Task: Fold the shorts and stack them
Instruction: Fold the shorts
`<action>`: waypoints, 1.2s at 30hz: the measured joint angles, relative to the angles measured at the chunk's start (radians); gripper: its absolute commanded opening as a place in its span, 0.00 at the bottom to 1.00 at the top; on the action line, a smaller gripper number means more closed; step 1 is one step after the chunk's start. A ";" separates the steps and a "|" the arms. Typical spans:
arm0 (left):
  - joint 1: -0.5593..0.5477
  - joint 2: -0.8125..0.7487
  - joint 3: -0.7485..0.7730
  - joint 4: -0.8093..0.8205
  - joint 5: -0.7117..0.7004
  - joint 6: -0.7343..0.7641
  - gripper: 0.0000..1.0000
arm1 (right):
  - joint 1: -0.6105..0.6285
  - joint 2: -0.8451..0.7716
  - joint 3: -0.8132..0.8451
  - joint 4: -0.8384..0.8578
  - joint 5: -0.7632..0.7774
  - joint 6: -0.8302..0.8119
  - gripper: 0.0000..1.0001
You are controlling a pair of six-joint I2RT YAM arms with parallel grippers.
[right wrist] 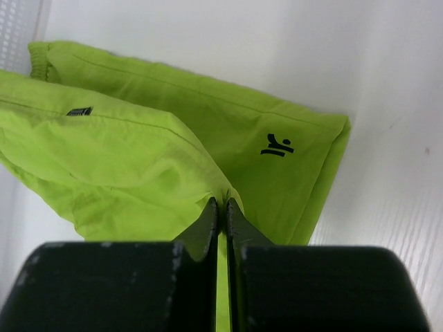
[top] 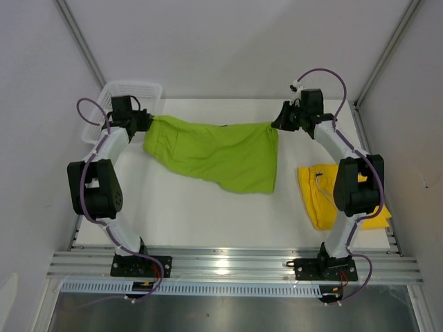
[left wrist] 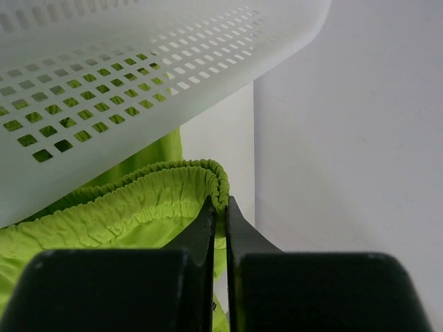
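The lime green shorts (top: pixel 216 154) hang stretched between my two grippers above the far half of the table. My left gripper (top: pixel 147 123) is shut on the elastic waistband (left wrist: pixel 220 181) at the left end. My right gripper (top: pixel 277 124) is shut on a leg corner (right wrist: pixel 223 197) at the right end; a black logo (right wrist: pixel 277 145) shows on the leg below. The bright yellow shorts (top: pixel 320 195) with a white drawstring lie folded on the table at the right, partly hidden by my right arm.
A white mesh basket (top: pixel 131 93) stands at the far left corner, right behind my left gripper, and fills the top of the left wrist view (left wrist: pixel 138 83). White walls enclose the table on three sides. An aluminium rail (top: pixel 228 263) runs along the near edge.
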 measured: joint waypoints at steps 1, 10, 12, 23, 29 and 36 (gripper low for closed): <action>0.000 0.006 0.002 0.005 -0.001 -0.005 0.00 | -0.003 0.029 0.027 0.000 -0.005 0.002 0.00; 0.000 0.112 0.041 0.123 0.011 -0.021 0.99 | -0.050 0.386 0.454 -0.016 -0.048 0.036 0.67; 0.000 0.126 0.042 0.143 0.022 -0.014 0.99 | -0.066 0.460 0.544 -0.029 -0.049 0.049 0.77; -0.002 0.021 0.076 0.084 0.075 0.201 0.99 | -0.089 0.102 0.065 0.013 -0.036 0.109 0.80; -0.027 -0.212 0.004 0.051 0.103 0.349 0.99 | 0.042 -0.135 -0.174 0.072 -0.014 0.134 0.75; -0.036 -0.403 -0.244 0.064 0.128 0.440 0.99 | 0.263 -0.143 -0.260 0.081 0.085 0.126 0.76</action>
